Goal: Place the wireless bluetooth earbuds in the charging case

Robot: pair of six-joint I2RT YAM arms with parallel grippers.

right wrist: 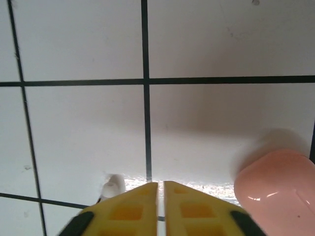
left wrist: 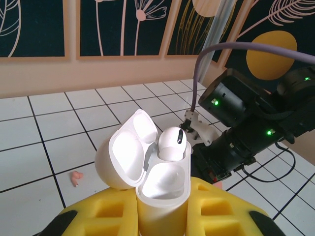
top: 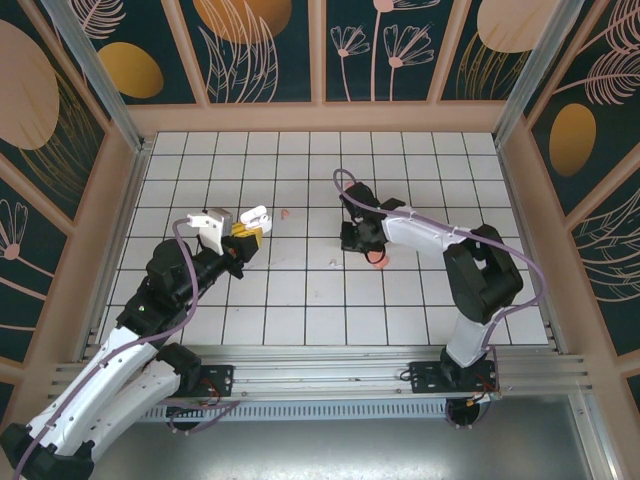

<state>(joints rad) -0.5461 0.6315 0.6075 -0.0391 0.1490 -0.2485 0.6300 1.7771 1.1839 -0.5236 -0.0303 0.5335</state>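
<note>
One white earbud (left wrist: pixel 173 142) sits in the open white case (left wrist: pixel 147 172) clamped by our left pincer (left wrist: pixel 162 211). A second earbud (right wrist: pixel 112 186) lies on the worktop (right wrist: pixel 83 128) just at nine o'clock of our right pincer (right wrist: pixel 161 189), closed on nothing. We risk flicking it away if the jaws open there. Our right arm reaches low, wrist pitched down, pink case (right wrist: pixel 278 182) at three o'clock.

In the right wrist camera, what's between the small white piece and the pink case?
The right gripper, yellow fingers shut: in the right wrist view its tips sit between the small white piece, just left of them, and the pink case, further right.
</note>
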